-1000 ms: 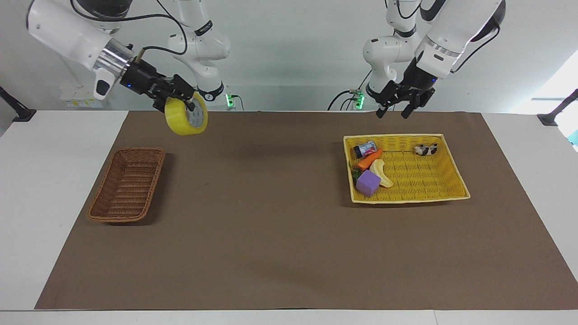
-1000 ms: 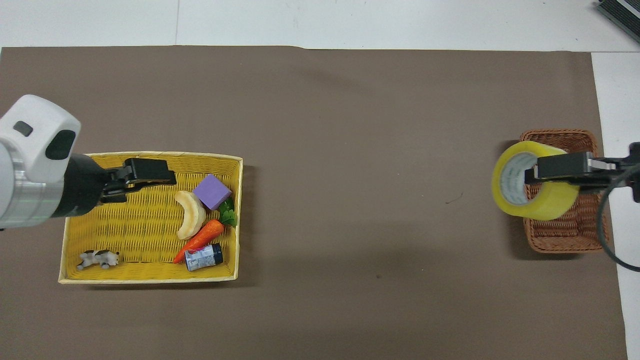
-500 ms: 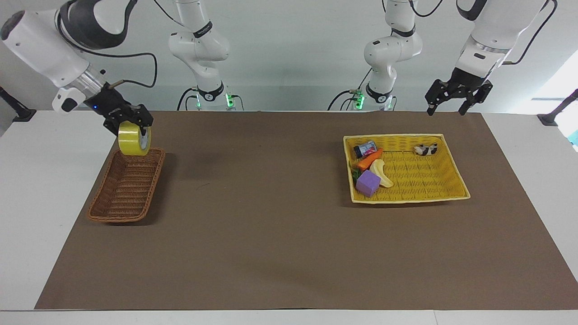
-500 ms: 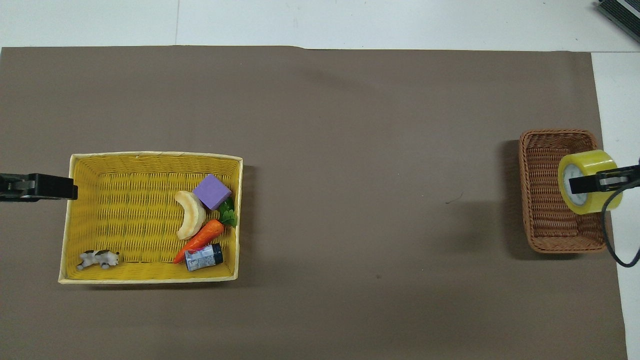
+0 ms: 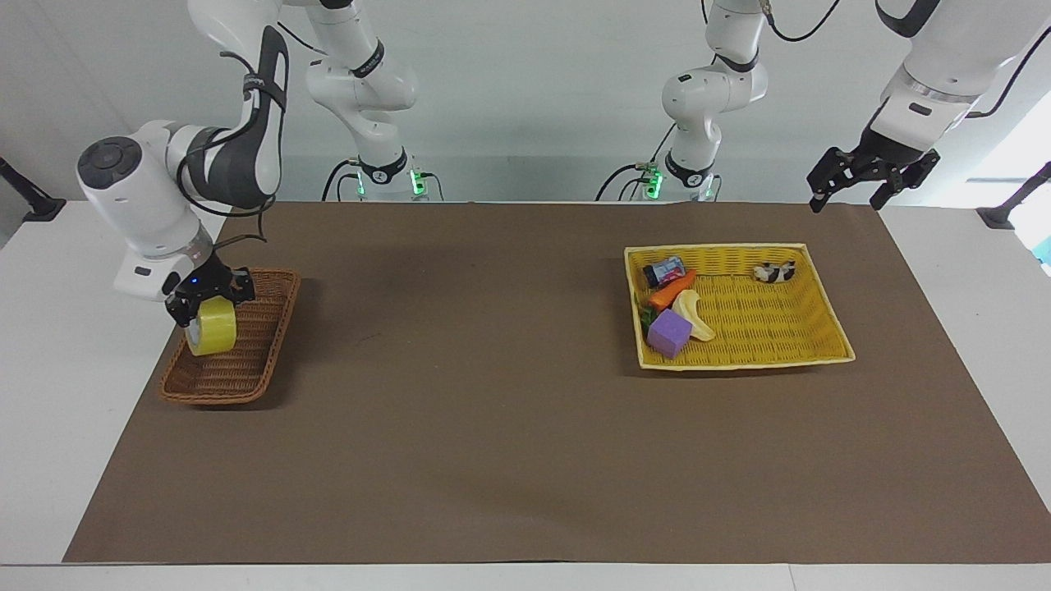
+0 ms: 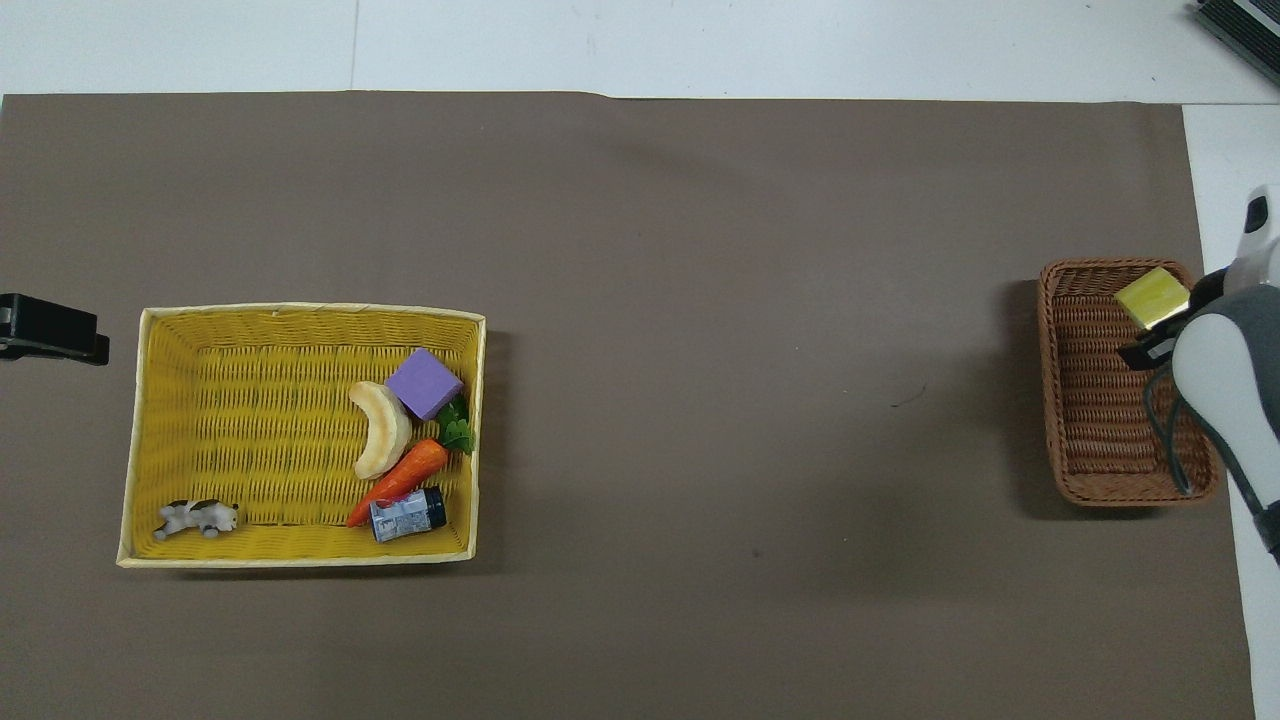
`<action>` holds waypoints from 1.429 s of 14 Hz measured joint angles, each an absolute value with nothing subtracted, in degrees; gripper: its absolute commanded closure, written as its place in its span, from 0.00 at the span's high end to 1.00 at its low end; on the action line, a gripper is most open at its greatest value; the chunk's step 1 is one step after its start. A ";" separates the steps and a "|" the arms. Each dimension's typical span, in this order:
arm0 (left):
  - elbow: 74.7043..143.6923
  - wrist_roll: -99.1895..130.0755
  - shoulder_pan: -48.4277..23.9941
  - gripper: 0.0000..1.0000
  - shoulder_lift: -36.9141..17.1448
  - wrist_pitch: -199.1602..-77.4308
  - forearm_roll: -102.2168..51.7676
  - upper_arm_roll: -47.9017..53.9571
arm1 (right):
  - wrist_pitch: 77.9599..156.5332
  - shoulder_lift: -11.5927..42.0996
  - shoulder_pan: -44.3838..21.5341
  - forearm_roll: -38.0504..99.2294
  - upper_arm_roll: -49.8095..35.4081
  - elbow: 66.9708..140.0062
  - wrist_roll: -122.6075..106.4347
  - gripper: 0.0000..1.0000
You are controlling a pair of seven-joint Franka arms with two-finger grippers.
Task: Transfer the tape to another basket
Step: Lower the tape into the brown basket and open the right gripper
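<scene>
Holding the tape (image 5: 212,336) clenched in its fingers, the right gripper (image 5: 205,305) hangs over the basket (image 5: 246,361). The left gripper (image 5: 870,176), released, waits over the bench edge. Risk: released off-centre, the roll may strike the rim and roll out.

Overhead: right gripper (image 6: 1150,345) mostly covered by its own white arm; fingers not visible, only a dark sliver beside the tape (image 6: 1152,297). Tape partly hidden too, just one yellow face showing over the basket (image 6: 1085,440). Can't tell there whether tape touches basket floor. Left gripper (image 6: 50,330) cut off by frame edge, only a black tip showing. Facing view: label on small jar (image 5: 663,270) too small to read.
</scene>
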State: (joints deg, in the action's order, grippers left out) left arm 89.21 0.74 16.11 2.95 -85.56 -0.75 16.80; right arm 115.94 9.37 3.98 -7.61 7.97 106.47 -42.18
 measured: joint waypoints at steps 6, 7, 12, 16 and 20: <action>89.02 0.74 16.17 1.00 2.95 -85.45 -0.75 16.90 | 123.16 12.60 3.38 -14.93 7.98 111.40 -42.29 0.00; 89.02 0.74 16.17 1.00 2.95 -85.45 -0.75 16.90 | 123.40 13.14 3.38 -14.95 7.98 111.66 -42.29 0.00; 88.99 0.77 14.93 1.00 2.98 -84.32 -0.73 14.17 | 125.92 13.73 3.53 -15.26 8.10 114.41 -42.35 0.00; 88.93 0.36 5.24 1.00 2.98 -84.39 -0.73 4.24 | 126.11 13.66 3.64 -15.60 8.13 114.87 -45.36 1.00; 88.80 0.50 0.62 1.00 2.98 -84.52 -0.73 1.21 | 122.81 13.24 3.80 -15.42 8.14 114.76 -45.92 1.00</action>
State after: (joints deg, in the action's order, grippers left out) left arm 88.80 0.50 0.62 2.98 -84.52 -0.73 1.21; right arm 122.81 13.24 3.80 -15.42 8.14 114.76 -45.92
